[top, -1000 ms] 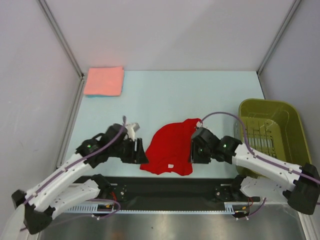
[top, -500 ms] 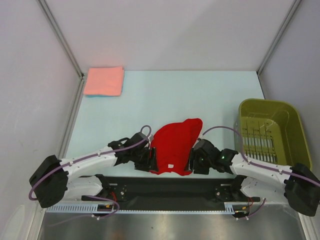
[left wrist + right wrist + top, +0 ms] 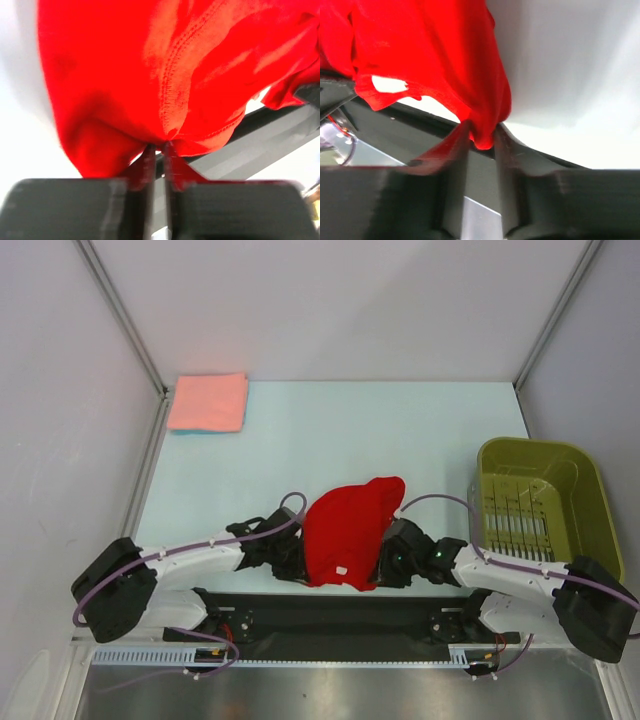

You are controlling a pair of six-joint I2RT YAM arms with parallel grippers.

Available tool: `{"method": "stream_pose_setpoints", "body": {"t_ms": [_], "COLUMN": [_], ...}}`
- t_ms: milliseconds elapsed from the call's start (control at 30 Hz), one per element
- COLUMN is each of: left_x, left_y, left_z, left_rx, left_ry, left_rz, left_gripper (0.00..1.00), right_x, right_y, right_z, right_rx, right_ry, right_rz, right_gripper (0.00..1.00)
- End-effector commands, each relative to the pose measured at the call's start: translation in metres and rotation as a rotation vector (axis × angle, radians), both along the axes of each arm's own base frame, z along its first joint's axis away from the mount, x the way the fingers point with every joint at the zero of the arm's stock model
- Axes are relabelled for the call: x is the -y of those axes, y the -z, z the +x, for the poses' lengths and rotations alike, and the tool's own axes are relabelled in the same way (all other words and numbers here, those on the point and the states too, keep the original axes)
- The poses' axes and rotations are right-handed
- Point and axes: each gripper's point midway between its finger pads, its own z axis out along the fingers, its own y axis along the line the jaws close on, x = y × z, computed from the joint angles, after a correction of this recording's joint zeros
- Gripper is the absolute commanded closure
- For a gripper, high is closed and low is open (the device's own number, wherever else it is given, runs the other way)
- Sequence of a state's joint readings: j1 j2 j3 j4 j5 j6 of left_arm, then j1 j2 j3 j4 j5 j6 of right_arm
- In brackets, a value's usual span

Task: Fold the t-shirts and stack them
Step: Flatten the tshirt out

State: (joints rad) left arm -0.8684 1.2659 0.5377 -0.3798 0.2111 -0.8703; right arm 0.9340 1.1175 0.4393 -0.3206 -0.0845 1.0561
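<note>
Now both arms lie low along the near edge of the table (image 3: 330,435), having swung inward over the last second to flank the red t-shirt (image 3: 348,535). The left gripper (image 3: 292,558), which a second ago stood apart to the left of the cloth, has closed its jaws on a gathered bit of hem at the shirt's near left side. The right gripper (image 3: 385,565) pinches a fold at the near right side, with red fabric bunched between its fingers. The shirt looks narrower and more humped than before, lying in the middle of the near edge. The salmon-pink t-shirt (image 3: 208,402) has stayed folded in the far left corner, and the olive-green basket (image 3: 592,502) sits at the right. With both near corners apparently secured, the fold can probably begin.
</note>
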Motion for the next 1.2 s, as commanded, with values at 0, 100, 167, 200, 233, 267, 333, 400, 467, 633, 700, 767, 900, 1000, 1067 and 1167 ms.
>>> {"method": "stream_pose_setpoints", "body": {"t_ms": [0, 100, 167, 200, 233, 267, 333, 400, 467, 633, 700, 767, 900, 1000, 1067, 1167], "left_x": [0.001, 0.016, 0.021, 0.025, 0.038, 0.046, 0.070, 0.094, 0.120, 0.153, 0.157, 0.144, 0.105, 0.054, 0.010, -0.045], "left_y": [-0.011, -0.063, -0.098, -0.117, -0.160, -0.181, -0.241, -0.284, -0.333, -0.481, -0.510, -0.532, -0.506, -0.469, -0.437, -0.419], "left_z": [0.013, 0.045, 0.068, 0.081, 0.102, 0.113, 0.156, 0.176, 0.210, 0.234, 0.237, 0.235, 0.244, 0.265, 0.280, 0.286], "left_rx": [0.067, 0.217, 0.345, 0.407, 0.512, 0.558, 0.701, 0.774, 0.851, 1.074, 1.127, 1.171, 1.179, 1.160, 1.110, 1.071], "left_ry": [-0.001, 0.008, 0.012, 0.007, 0.014, 0.024, 0.032, 0.079, 0.114, 0.219, 0.224, 0.205, 0.128, 0.043, -0.035, -0.112], "left_rz": [0.016, -0.013, -0.019, -0.034, -0.089, -0.120, -0.193, -0.290, -0.380, -0.632, -0.678, -0.718, -0.598, -0.362, -0.178, -0.066], "left_gripper": [0.97, 1.00, 1.00, 1.00, 1.00, 1.00, 1.00, 1.00, 1.00, 1.00, 1.00, 1.00, 1.00, 1.00, 1.00, 0.99], "right_x": [-0.008, 0.002, 0.006, 0.025, 0.032, 0.032, 0.063, 0.078, 0.105, 0.136, 0.141, 0.136, 0.097, 0.050, 0.002, -0.030], "right_y": [-0.015, -0.035, -0.074, -0.080, -0.096, -0.137, -0.175, -0.238, -0.271, -0.395, -0.413, -0.442, -0.446, -0.420, -0.400, -0.407], "right_z": [0.003, 0.006, 0.030, 0.036, 0.047, 0.067, 0.102, 0.132, 0.160, 0.174, 0.171, 0.160, 0.134, 0.106, 0.068, 0.029], "right_rx": [0.014, 0.047, 0.165, 0.181, 0.223, 0.312, 0.407, 0.529, 0.589, 0.821, 0.858, 0.922, 0.882, 0.774, 0.691, 0.718], "right_ry": [0.001, -0.015, 0.016, 0.019, 0.037, 0.070, 0.151, 0.203, 0.252, 0.299, 0.296, 0.278, 0.149, -0.014, -0.215, -0.373], "right_rz": [0.040, -0.021, -0.051, -0.126, -0.138, -0.094, -0.113, -0.039, -0.031, -0.018, -0.037, 0.017, 0.202, 0.347, 0.435, 0.485], "right_gripper": [0.88, 1.00, 1.00, 1.00, 1.00, 1.00, 1.00, 1.00, 1.00, 1.00, 1.00, 1.00, 1.00, 1.00, 1.00, 1.00]}}
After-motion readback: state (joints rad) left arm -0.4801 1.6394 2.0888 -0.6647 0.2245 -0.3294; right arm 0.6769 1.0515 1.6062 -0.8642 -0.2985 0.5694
